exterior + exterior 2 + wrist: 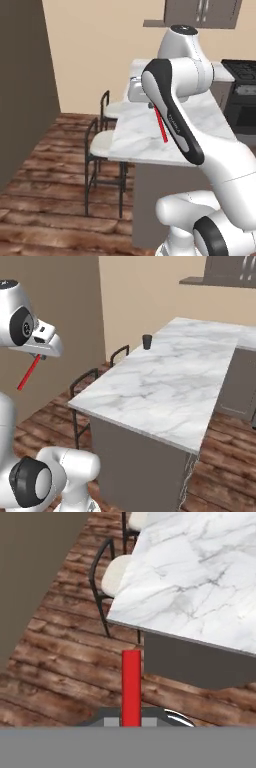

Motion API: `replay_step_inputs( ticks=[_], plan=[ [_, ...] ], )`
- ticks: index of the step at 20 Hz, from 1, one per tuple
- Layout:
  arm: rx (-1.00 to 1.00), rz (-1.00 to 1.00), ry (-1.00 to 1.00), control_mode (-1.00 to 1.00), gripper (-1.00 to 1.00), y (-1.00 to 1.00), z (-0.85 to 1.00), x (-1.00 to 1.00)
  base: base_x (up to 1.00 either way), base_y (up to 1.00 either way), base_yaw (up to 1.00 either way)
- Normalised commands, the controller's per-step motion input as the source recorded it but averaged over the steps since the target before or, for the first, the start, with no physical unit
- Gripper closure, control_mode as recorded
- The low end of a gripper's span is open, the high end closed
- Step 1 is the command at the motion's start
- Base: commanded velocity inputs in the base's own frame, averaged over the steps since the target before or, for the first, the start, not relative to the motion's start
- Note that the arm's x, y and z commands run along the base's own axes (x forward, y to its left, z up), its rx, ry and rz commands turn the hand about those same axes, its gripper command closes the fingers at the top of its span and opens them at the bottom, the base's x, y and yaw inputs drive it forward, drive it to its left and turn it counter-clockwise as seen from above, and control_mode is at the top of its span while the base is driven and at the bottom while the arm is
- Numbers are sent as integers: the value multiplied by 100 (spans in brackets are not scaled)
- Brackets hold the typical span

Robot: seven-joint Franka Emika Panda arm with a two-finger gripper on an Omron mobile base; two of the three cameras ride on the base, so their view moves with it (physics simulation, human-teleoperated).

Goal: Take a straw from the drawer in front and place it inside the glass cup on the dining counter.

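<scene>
My gripper [40, 357] is shut on the red straw [28, 373], which hangs slanting down from it, held in the air off the near-left corner of the dining counter [165, 386]. The straw [160, 126] shows partly behind my forearm, in front of the dining counter [132, 137]. In the hand view the straw [131, 687] points up from the bottom toward the corner of the dining counter [200, 577]. The dark glass cup [147, 341] stands upright near the counter's far left edge, well away from the gripper. The drawer is out of view.
Black-framed stools with pale seats [102, 142] [116, 576] stand along the counter's left side on a wooden floor. A tall dark panel [25, 90] rises on the left. A black stove [245, 87] sits beyond the counter at the right.
</scene>
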Motion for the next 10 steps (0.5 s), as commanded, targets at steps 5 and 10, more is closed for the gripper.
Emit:
replay_step_inputs(
  ticks=[5, 10],
  plan=[
    [0, 0, 0, 100, 100, 0, 0, 0, 0, 100, -36],
    [0, 0, 0, 100, 100, 0, 0, 0, 0, 100, -35]
  ],
)
